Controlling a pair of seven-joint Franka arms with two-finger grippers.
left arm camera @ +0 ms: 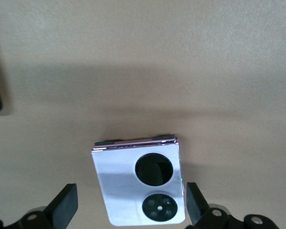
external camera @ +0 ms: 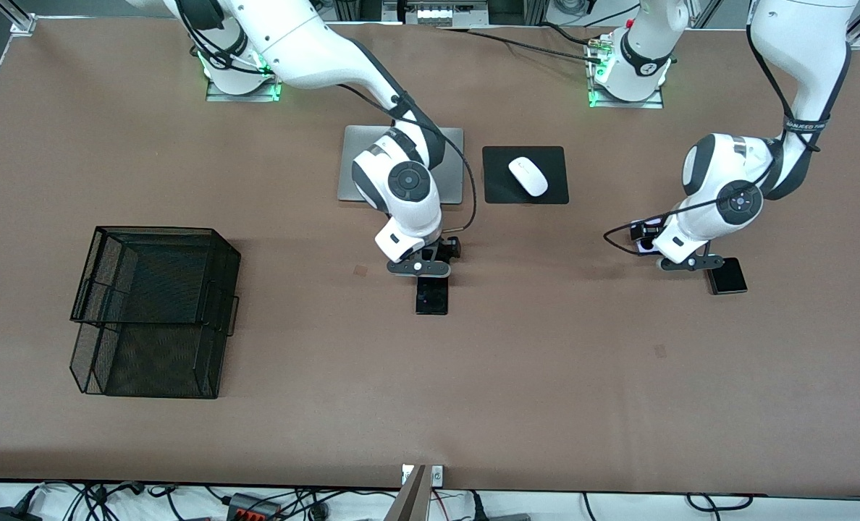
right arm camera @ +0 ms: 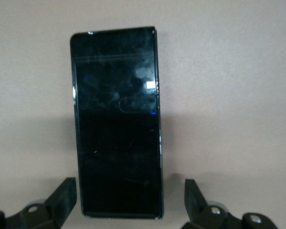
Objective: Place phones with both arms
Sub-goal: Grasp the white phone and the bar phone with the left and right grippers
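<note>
The long black phone (external camera: 431, 297) (right arm camera: 117, 124) lies flat mid-table. My right gripper (external camera: 420, 269) (right arm camera: 128, 202) hangs low over one end of it, open, with a finger on each side and clear of its edges. The lilac-white phone (left arm camera: 128, 181) with two black circles lies under my left gripper (external camera: 683, 262) (left arm camera: 131, 210). That gripper is open too, straddling the phone, one finger close to its edge. In the front view the left hand hides most of the lilac phone (external camera: 646, 248). The small squarish black phone (external camera: 727, 276) lies beside it, toward the left arm's end of the table.
A black two-tier wire mesh basket (external camera: 155, 311) stands toward the right arm's end of the table. A silver laptop (external camera: 357, 148) lies partly under the right arm. Beside it, a white mouse (external camera: 528, 176) rests on a black pad (external camera: 495, 189).
</note>
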